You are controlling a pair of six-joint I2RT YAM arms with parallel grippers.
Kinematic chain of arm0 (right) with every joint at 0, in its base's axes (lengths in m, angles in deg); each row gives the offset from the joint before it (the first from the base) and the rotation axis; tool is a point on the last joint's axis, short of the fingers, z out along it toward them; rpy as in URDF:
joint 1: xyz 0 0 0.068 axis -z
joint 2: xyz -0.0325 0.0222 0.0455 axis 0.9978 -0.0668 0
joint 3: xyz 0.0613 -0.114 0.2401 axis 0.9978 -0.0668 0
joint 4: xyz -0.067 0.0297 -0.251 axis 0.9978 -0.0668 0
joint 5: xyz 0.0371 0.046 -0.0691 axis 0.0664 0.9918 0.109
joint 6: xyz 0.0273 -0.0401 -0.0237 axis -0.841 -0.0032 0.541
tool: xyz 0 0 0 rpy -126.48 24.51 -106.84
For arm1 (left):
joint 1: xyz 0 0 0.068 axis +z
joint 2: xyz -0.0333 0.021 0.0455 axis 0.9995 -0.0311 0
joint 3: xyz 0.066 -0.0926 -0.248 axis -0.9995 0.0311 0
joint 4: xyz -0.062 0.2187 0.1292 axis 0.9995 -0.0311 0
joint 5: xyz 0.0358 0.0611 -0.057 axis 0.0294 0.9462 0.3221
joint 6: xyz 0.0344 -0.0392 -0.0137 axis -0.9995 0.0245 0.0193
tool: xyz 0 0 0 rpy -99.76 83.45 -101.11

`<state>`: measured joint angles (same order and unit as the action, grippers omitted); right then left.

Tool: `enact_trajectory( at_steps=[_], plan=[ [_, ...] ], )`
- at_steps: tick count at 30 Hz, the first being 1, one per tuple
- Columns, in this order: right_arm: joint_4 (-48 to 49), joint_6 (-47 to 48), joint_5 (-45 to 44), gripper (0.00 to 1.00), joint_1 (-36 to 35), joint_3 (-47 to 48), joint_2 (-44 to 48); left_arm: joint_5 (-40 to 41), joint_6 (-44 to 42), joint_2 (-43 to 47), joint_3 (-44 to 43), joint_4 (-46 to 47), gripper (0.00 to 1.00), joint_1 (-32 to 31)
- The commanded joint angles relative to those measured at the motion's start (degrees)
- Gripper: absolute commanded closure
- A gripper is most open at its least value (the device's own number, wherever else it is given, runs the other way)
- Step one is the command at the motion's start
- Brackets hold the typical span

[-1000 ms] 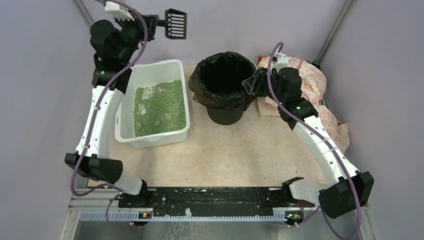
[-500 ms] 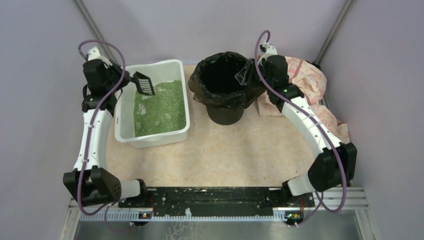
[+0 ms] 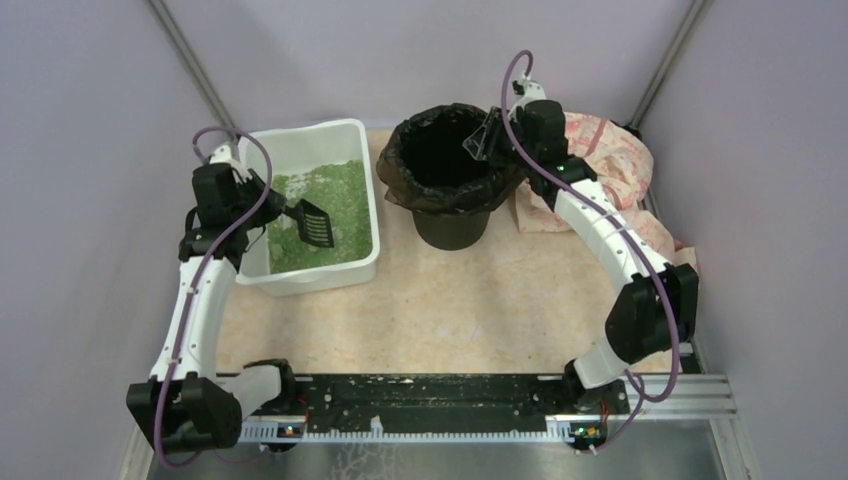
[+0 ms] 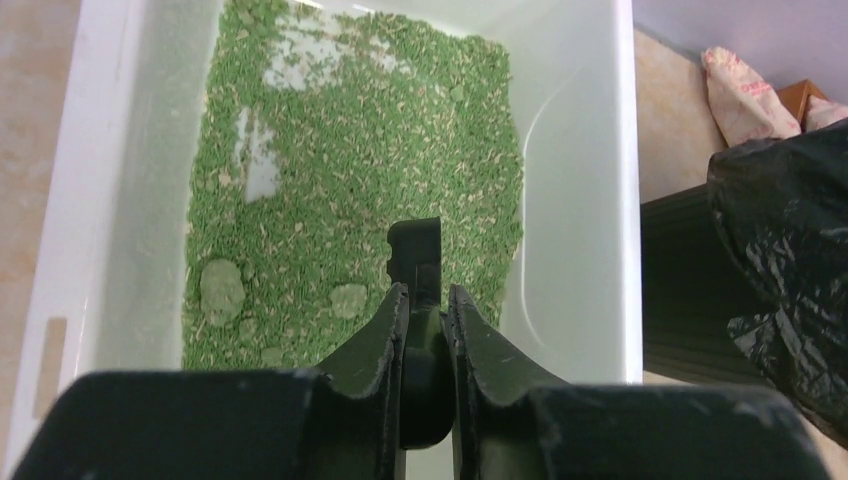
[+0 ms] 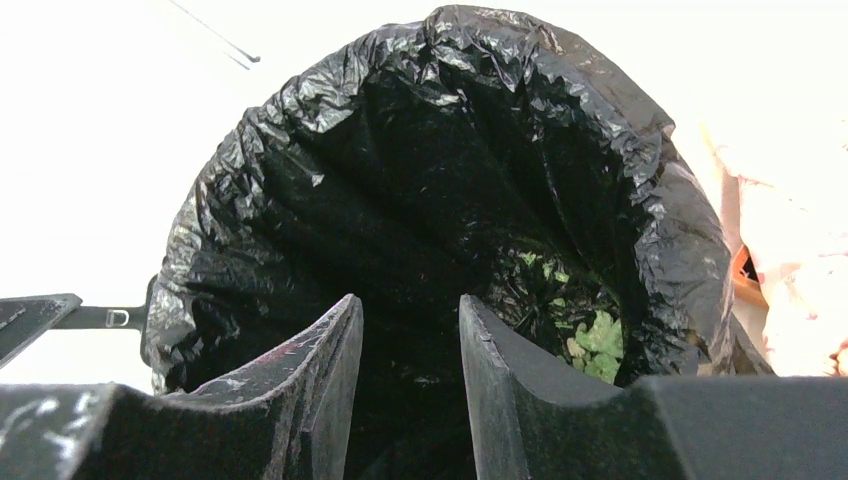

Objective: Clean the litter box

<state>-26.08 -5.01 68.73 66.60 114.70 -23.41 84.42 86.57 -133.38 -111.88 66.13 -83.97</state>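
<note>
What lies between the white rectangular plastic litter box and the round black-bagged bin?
Only a bare strip of the beige table separates the white litter box and the black-bagged bin, as the top external view shows.

Pale lilac walls (image 3: 430,50) on three sides; grey corner struts (image 3: 185,48); beige speckled tabletop (image 3: 470,300); black rail (image 3: 440,405) at near edge; even light.

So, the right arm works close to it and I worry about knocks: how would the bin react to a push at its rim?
The bin looks tall, narrower below, so a rim push might tip rather than slide it. Only a little litter shows inside, so it is probably light. The bag looks thin and crinkled; it would likely just give.
</note>
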Motion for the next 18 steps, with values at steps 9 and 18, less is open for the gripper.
enact_trajectory(
  at_steps=[9, 18],
  plan=[
    [9.4, 3.8, -3.6, 0.60, 0.4, -6.7, 15.7, 3.2, 0.6, -3.6, -0.9, -0.1, 1.00, 0.2],
    [8.5, 4.7, -3.7, 0.59, 0.4, -2.5, 13.3, 7.0, -1.0, -12.8, -8.3, -4.1, 1.00, 0.6]
  ],
)
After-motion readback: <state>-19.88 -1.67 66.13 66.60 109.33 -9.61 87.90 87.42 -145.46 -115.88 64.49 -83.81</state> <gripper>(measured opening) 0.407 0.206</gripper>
